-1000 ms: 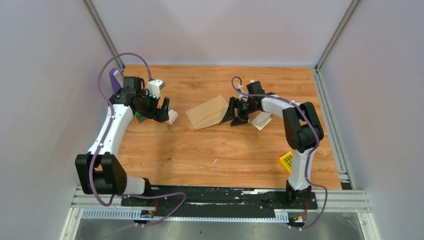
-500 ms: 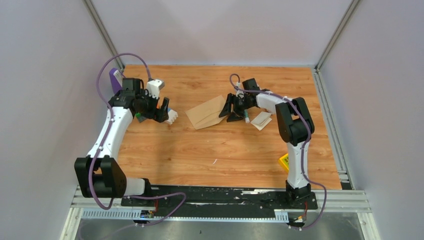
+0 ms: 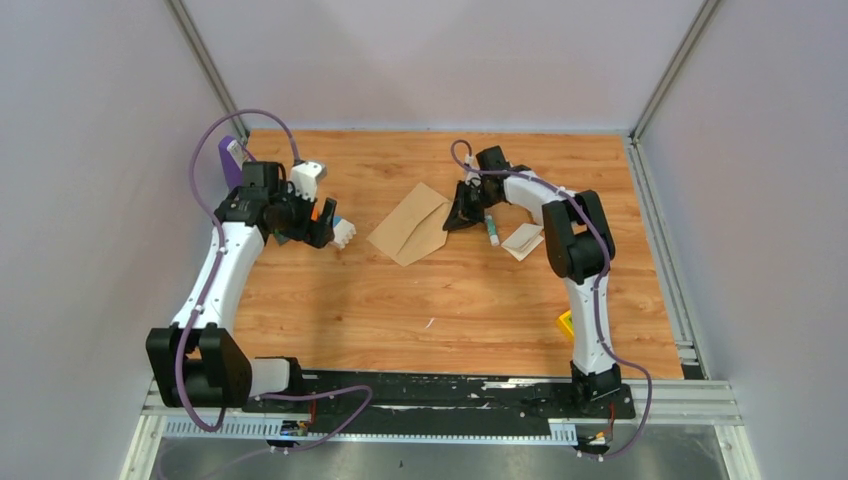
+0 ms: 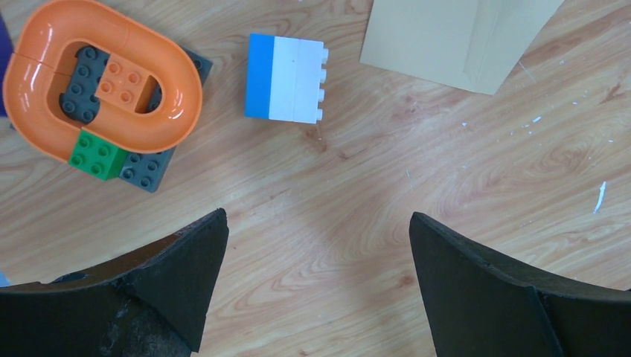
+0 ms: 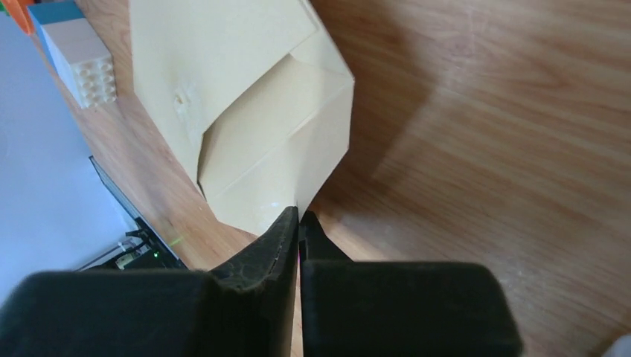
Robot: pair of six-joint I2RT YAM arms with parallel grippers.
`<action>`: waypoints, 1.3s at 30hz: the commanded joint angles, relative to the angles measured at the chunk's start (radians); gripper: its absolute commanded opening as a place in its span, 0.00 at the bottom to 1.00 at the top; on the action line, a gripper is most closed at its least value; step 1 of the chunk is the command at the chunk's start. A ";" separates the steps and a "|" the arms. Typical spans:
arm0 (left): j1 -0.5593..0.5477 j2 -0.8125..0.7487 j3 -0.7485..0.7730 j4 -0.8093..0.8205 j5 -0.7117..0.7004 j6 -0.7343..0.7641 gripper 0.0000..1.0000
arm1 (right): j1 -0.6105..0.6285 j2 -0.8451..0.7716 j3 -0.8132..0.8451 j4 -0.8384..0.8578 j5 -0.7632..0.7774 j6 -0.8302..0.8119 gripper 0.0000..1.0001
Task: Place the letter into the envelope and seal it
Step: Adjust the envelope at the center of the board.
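The letter [image 3: 524,240] lies outside the envelope [image 3: 408,225], near a small tube [image 3: 492,232]. My right gripper [image 5: 298,216] pinches its flap tip; my left gripper [image 4: 318,223] gapes.

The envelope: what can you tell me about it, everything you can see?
The envelope is tan kraft paper, rectangular with a pointed flap, and its folded layers are creased and slightly dented. It lies diagonally in the middle of the wooden table. The right gripper is shut on its edge, which looks slightly lifted and casts a shadow.
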 commanded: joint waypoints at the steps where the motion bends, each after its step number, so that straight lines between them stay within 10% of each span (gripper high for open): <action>1: 0.000 -0.044 0.002 0.045 0.006 0.014 1.00 | 0.005 -0.025 0.131 -0.154 0.070 -0.123 0.00; 28: 0.000 -0.028 0.006 0.034 0.059 0.014 1.00 | 0.013 0.291 0.790 -0.856 -0.029 -0.680 0.02; 34: 0.000 -0.024 0.004 0.036 0.065 0.015 1.00 | 0.062 0.229 0.653 -0.752 0.029 -0.693 0.13; 39: 0.000 -0.011 0.006 0.037 0.078 0.015 1.00 | 0.069 0.070 0.592 -0.628 0.193 -0.616 0.51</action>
